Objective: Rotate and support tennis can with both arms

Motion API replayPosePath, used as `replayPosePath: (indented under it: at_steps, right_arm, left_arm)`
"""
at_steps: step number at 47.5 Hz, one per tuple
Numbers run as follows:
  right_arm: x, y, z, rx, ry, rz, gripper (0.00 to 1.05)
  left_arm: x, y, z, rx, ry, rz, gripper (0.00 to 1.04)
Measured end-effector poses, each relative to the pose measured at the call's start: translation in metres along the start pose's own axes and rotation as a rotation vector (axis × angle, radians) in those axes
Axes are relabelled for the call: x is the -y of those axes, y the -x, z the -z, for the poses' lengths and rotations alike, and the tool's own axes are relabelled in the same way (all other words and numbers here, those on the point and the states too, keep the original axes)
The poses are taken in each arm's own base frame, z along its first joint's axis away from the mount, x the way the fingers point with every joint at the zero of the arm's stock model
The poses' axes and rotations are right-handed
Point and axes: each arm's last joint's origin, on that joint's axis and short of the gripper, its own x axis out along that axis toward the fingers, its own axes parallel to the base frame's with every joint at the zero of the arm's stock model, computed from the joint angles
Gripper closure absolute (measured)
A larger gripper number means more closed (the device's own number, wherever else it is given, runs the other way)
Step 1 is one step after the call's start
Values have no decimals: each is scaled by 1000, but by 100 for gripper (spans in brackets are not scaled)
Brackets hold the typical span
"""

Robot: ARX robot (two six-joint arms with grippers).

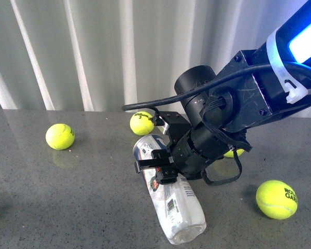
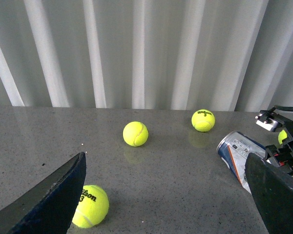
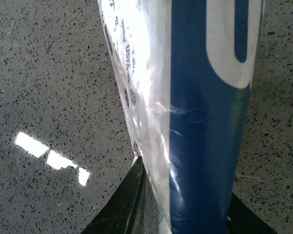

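1. R side: right gripper (image 1: 156, 167) has its two dark fingers (image 3: 119, 209) pressed on either side of the can (image 1: 173, 205), clamping it about midway along.
2. L side: left gripper (image 2: 166, 165) holds nothing. Its fingers (image 2: 53, 200) are spread wide and hang over the table (image 1: 67, 197), well apart from the can.
3. The can lies on its side on the table, running diagonally. Its silver-rimmed end points away from the robot and its rounded clear end points toward it.
4. Only the R wrist view shows the contact up close: crinkled glossy clear plastic, a navy band w/ white lettering, and speckled grey stone below.
5. Only the L wrist view shows the can's metal end face (image 2: 229, 142), plus a ball (image 2: 90, 205) close under the L finger.
6. Only the front view shows the barcode, the thick round arm joints and the black cable (image 1: 160, 101) looping over the wrist.
7. Felt yellow-green balls are scattered around. One marked "3" (image 1: 141, 123) sits just beyond the can's far end, others (image 1: 59, 136) and (image 1: 276, 198) are well apart from it, and one is half hidden behind the arm.
8. Behind is a pale ribbed wall (image 1: 93, 52).
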Motion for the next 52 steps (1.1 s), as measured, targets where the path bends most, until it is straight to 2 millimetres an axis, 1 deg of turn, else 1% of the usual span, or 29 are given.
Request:
replayPosePath:
  at_steps: [14,19,24,27,36,38,41,42,44,46,47,48,52]
  right_arm:
    - [-2,4,-1,19,19,8,93]
    - [-2,5,0,23,25,10,94]
    - [-2,9,2,34,57,33,94]
    - [-2,14,4,50,111,74,96]
    - [0,36,8,136,405,219,98]
    - [2,43,8,169,513,245,98]
    - [3,54,7,214,656,245,99]
    - [3,55,7,221,668,244,99]
    - [2,62,9,253,786,221,99]
    - [2,65,10,260,863,228,99]
    - [1,66,11,263,875,228,99]
    - [1,67,13,263,931,235,99]
    - [-4,64,27,246,1115,225,99]
  left_arm:
    - [0,0,0,0,0,0,7]
    - [0,0,0,0,0,0,7]
    - [0,0,0,0,0,0,7]
    - [0,0,0,0,0,0,7]
    - [0,0,0,0,0,0,7]
    - [0,0,0,0,0,0,7]
    - [0,0,0,0,0,0,7]
    - [0,0,0,0,0,0,7]
    - [0,0,0,0,0,0,7]
    - [0,0,0,0,0,0,7]
    - [0,0,0,0,0,0,7]
    - [0,0,0,0,0,0,7]
    - [0,0,0,0,0,0,7]
